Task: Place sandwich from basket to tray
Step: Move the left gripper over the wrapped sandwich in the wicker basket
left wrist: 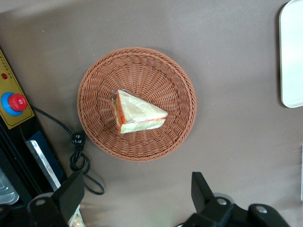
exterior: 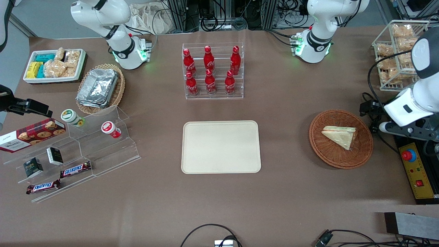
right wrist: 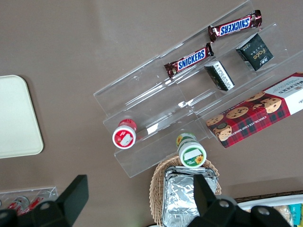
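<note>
The sandwich (exterior: 339, 135) (left wrist: 137, 113), a clear-wrapped triangular wedge with orange and green filling at its edge, lies flat in the round reddish-brown wicker basket (exterior: 329, 156) (left wrist: 97, 75). The cream tray (exterior: 221, 146) (left wrist: 292, 56) lies bare at mid-table, a stretch of brown table apart from the basket. My gripper (left wrist: 136, 180) hovers high over the table just outside the basket's rim, open wide, with nothing between its fingers. In the front view the arm's white links and black gripper show, above the table beside the basket toward the working arm's end.
A yellow control box with a red button (exterior: 415, 171) (left wrist: 14, 101) and a black cable (left wrist: 80, 158) lie close to the basket. A rack of red bottles (exterior: 212, 72) stands farther from the front camera than the tray. A wire basket of snacks (exterior: 399, 51) stands near the working arm.
</note>
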Robot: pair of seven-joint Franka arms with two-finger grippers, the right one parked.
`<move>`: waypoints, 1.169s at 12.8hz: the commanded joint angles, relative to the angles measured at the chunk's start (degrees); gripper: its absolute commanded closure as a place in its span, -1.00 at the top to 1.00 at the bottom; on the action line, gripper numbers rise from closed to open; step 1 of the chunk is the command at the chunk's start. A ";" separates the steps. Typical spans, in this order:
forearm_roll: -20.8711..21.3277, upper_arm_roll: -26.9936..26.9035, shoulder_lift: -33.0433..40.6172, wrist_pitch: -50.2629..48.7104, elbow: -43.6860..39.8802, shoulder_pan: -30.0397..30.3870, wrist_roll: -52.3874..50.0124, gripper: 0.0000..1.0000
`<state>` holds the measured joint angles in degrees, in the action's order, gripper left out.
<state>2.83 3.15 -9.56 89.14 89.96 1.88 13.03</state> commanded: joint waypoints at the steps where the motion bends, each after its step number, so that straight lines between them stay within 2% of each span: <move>1: 0.94 -0.60 -3.19 -3.09 -4.45 -0.65 0.86 1.00; 3: 1.29 -0.60 -4.59 -3.01 -5.23 -0.73 1.04 1.00; 4: 3.30 -0.60 -4.59 -2.66 -4.19 -0.82 0.34 1.00; 6: 4.37 -0.69 -4.15 -0.82 -1.91 -0.47 -5.34 1.00; 9: 3.76 -0.95 1.01 11.72 12.46 -0.21 -25.78 1.00; 10: 2.36 -1.65 2.08 15.94 16.78 -0.03 -31.08 1.00; 13: 1.91 -4.45 3.23 27.98 27.51 0.06 -33.76 1.00; 15: 1.91 -5.08 3.23 38.95 34.98 0.06 -39.88 1.00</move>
<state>5.41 -1.38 -9.11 120.17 117.02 2.04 -21.80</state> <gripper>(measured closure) 0.000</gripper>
